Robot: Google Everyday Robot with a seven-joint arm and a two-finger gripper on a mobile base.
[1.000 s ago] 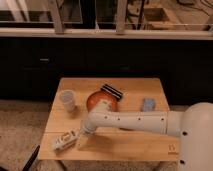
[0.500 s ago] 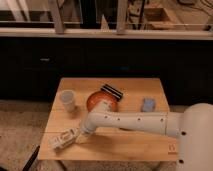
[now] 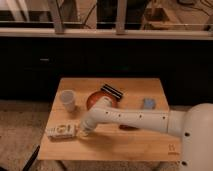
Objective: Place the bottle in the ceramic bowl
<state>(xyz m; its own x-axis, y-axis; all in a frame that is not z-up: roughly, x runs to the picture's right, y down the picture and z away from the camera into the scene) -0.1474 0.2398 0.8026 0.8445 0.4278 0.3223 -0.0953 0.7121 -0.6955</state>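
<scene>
The cream-white bottle (image 3: 61,131) with a dark-printed label lies on its side near the front left corner of the wooden table (image 3: 130,145). My gripper (image 3: 80,131) is at the bottle's right end, low over the table, at the end of the white arm that reaches in from the right. The orange-red ceramic bowl (image 3: 95,99) sits behind the gripper at the table's middle; my arm covers its front part.
A white plastic cup (image 3: 68,100) stands at the left, behind the bottle. A black ridged oblong object (image 3: 113,91) lies just behind the bowl. A small blue-grey object (image 3: 148,103) lies at the right. Dark cabinets run behind the table.
The gripper has stayed in nearly the same place at the bottle's right end. The bottle has turned from slanted to level across the view.
</scene>
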